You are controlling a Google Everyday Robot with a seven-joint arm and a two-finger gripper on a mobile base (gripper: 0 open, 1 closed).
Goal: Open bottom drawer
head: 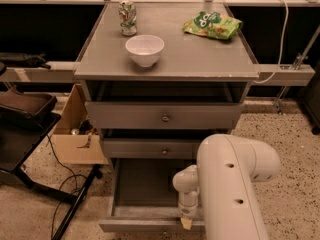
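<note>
The bottom drawer (145, 226) of the grey cabinet stands pulled out, and its plain grey inside (145, 184) shows. Its slim front panel lies at the lower edge of the camera view. My gripper (186, 222) hangs down from the white arm (232, 184) and sits at the top edge of that front panel, right of centre. The mid-sized drawer (155, 149) and the tallest-fronted drawer (162, 116) above it are shut, each with a small round knob.
A white bowl (144, 49), a can (127, 18) and a green snack bag (212, 25) sit on the cabinet top (200, 59). A cardboard box (75, 139), a black chair (22, 129) and cables on the floor (60, 184) lie to the left.
</note>
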